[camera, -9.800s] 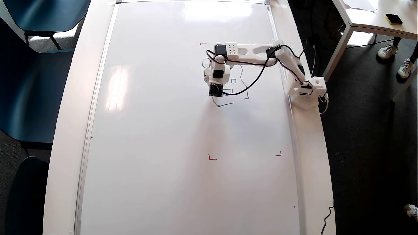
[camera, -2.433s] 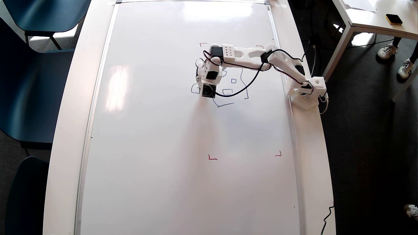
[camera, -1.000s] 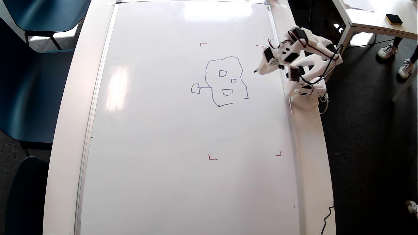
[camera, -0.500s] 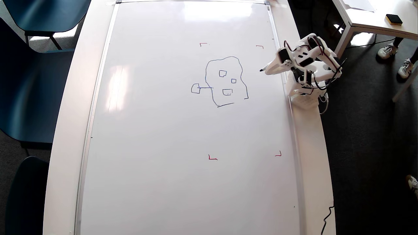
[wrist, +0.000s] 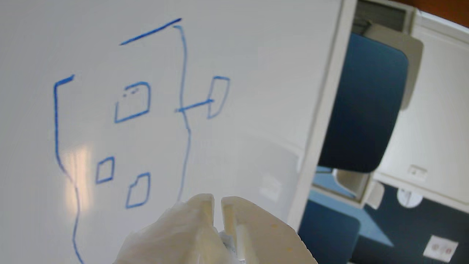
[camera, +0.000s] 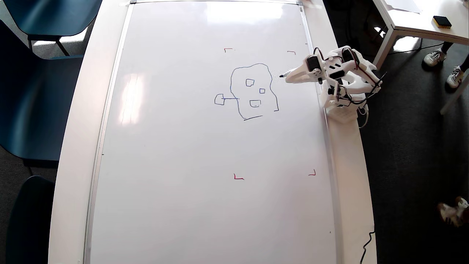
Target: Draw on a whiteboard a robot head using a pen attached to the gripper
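overhead view, tool [camera: 289, 76] nearly closed, pen [camera: 283, 75] nearer robot head [camera: 252, 91] than before

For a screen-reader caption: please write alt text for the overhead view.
A large whiteboard carries a blue line-drawn robot head, an outline with three small squares inside and a side line ending in a square. The white arm is folded at the right edge, its end effector pointing the pen toward the drawing.

1. In the overhead view, the robot head [camera: 253, 91] sits on the whiteboard [camera: 176, 165], in its upper right part.
2. The pen [camera: 285, 74] lies just right of the drawing.
3. The gripper [camera: 291, 77] is right of the pen.
4. A chair [camera: 33, 106] stands left of the whiteboard.
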You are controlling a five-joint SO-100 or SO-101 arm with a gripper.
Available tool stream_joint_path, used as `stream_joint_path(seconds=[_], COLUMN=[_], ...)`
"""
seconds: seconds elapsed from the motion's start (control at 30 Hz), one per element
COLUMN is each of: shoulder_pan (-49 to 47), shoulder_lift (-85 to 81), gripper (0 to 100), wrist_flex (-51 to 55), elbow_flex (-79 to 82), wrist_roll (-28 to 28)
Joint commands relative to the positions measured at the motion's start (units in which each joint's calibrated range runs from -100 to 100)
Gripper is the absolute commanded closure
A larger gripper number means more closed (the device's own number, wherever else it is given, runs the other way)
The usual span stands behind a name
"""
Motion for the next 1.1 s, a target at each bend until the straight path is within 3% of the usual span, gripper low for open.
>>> stream_joint_path(seconds=[0.0,0.37,0.67,1.07], shoulder_pan=[2.87,-0.3,-0.3,-0.52], shoulder_lift=[-2.84,-6.53,-6.53,-6.53], gripper=[99,99,99,99], wrist_flex=[-17.32,-64.15,-107.59,-137.57], elbow_flex=[3.27,13.07,20.61,25.15], wrist_roll=[0.61,16.48,16.58,16.53])
